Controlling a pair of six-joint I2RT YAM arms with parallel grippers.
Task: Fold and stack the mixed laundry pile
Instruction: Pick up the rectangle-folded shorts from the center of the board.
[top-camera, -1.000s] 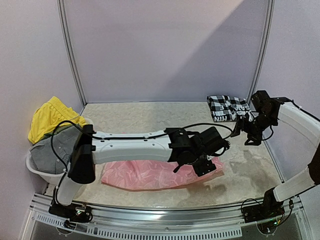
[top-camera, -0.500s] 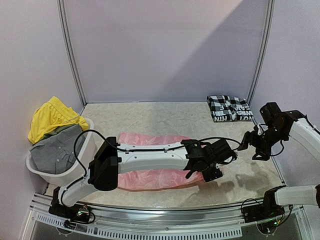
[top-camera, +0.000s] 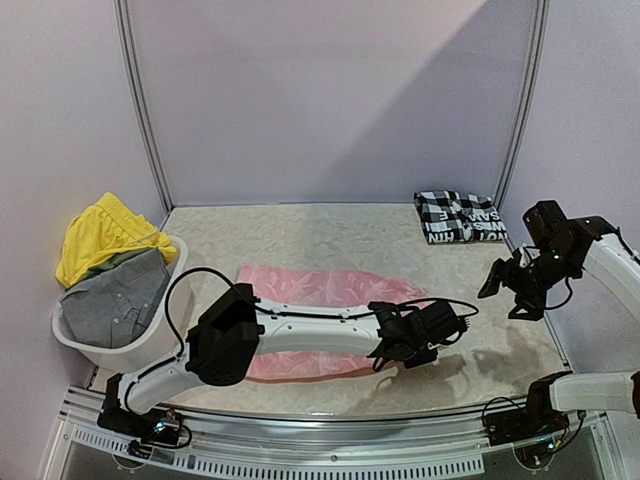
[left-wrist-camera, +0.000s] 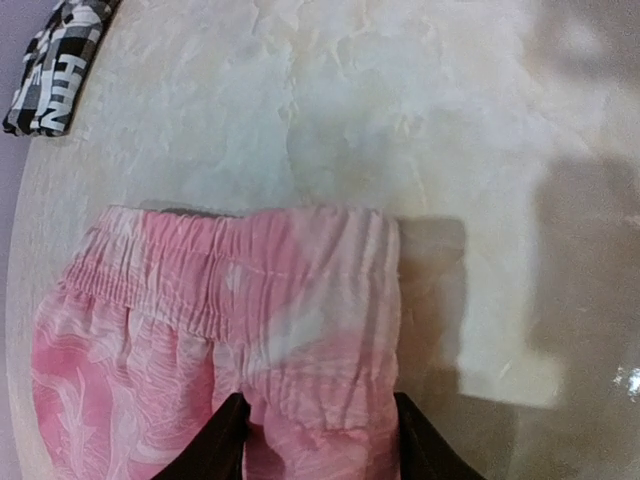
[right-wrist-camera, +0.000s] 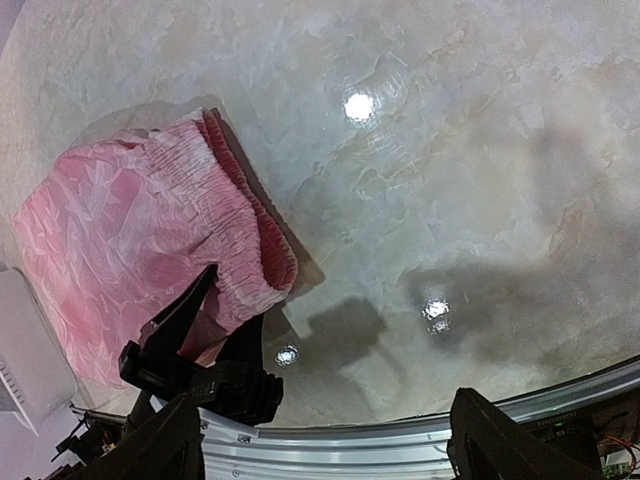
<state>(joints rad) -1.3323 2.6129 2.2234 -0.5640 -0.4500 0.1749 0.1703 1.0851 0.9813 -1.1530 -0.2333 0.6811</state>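
Straddling the pink garment (left-wrist-camera: 200, 330) — left gripper (left-wrist-camera: 318, 408); right gripper (right-wrist-camera: 325, 400) spread wide

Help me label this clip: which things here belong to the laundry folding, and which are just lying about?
Belong to the job: pink garment, folded checked shirt, yellow garment, grey garment.
Just lying about: white basket holding the yellow and grey ones, table.

The top camera looks down from behind the arms over the whole surface (top-camera: 330, 235), the left wrist camera sits close above the pink shorts (left-wrist-camera: 230, 330), and the right wrist camera sees them from farther off.
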